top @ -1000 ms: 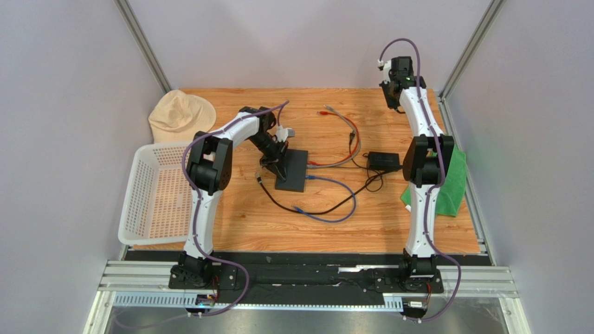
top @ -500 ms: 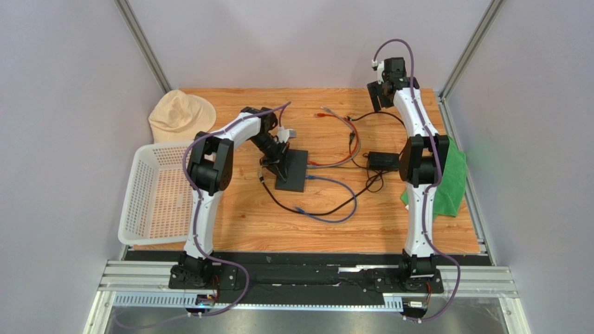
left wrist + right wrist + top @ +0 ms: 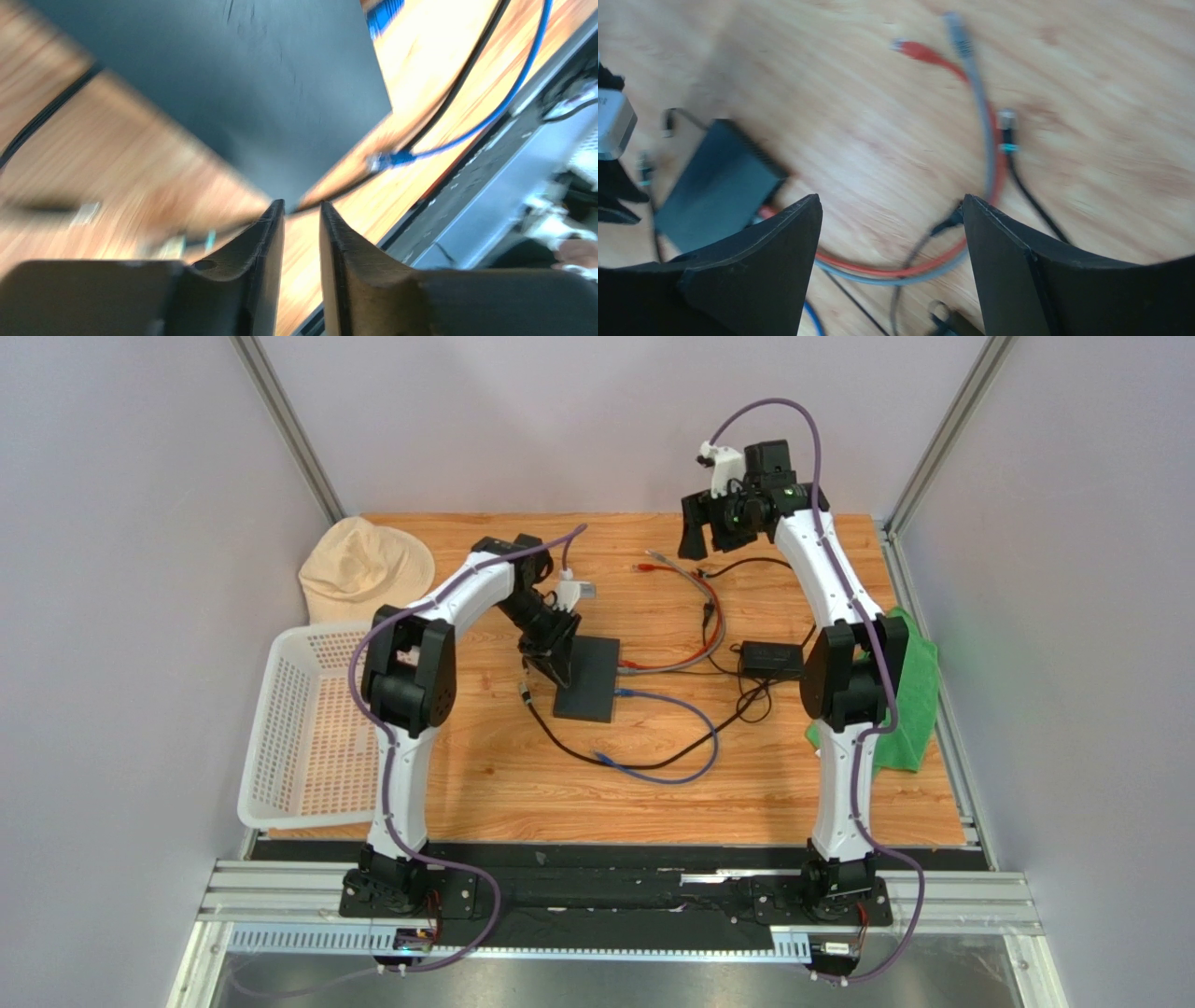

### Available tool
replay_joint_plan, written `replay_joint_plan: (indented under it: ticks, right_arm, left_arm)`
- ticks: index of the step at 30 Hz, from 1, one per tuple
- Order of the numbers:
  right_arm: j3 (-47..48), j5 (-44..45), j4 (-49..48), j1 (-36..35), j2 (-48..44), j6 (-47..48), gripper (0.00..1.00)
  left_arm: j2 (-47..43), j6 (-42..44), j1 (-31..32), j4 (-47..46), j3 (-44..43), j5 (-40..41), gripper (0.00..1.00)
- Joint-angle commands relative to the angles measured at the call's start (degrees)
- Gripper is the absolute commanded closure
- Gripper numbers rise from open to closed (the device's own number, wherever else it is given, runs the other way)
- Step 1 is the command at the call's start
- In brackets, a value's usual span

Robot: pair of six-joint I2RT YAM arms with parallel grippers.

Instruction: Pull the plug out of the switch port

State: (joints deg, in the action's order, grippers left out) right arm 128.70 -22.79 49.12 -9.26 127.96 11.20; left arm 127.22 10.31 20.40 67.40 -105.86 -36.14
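Two white-shelled arms [image 3: 463, 595], black joints [image 3: 407, 686], purple cables [image 3: 765, 403] alongside, tapered black jaws.

The table [image 3: 477, 784] under me was wood, its grain plain to see, with a soft sheen. The switch box [image 3: 231, 84] looked like matt black plastic with a few faint marks. The blue cable [image 3: 713, 739] had a smooth jacket. My left gripper [image 3: 302, 210] had dull black plastic fingers [image 3: 242, 273]. The basket [image 3: 281, 742] was white plastic lattice, the hat [image 3: 358, 567] beige cloth, the towel [image 3: 912, 707] green cloth.

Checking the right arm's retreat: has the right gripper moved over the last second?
Yes. The right gripper has swung leftward; it now sits clearly left of the black adapter brick.
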Motion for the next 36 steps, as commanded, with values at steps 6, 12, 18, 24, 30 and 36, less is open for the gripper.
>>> replay_joint_plan:
  ticks: [6, 12, 18, 24, 30, 36]
  right_arm:
    - [-11.98, -19.57, 1.31, -4.71, 0.97, -3.82, 0.28]
    - [-21.29, -19.06, 2.99, -10.07, -3.32, 3.46, 0.16]
    - [-25.43, -13.87, 3.87, -11.57, -4.30, 6.10, 0.15]
    - [-26.31, -10.53, 4.49, -13.24, -2.54, 9.19, 0.16]
    - [-26.15, -11.23, 4.93, -16.85, -2.98, 9.37, 0.19]
    - [-19.47, -10.35, 5.19, -16.76, -3.07, 8.75, 0.20]
  left_arm:
    - [-7.95, 8.42, -1.24, 9.16, -2.86, 10.04, 0.58]
    - [-6.90, 1.04, -5.81, 0.47, 3.99, 0.66, 0.57]
    - [-1.98, -2.30, -5.90, -4.20, 1.63, -8.14, 0.57]
    - [2.50, -3.45, -5.90, -5.08, 2.41, -8.25, 0.57]
    - [4.62, -2.40, -5.90, -4.99, 3.73, -8.42, 0.56]
    - [5.14, -2.39, -5.90, -4.73, 1.98, -6.32, 0.58]
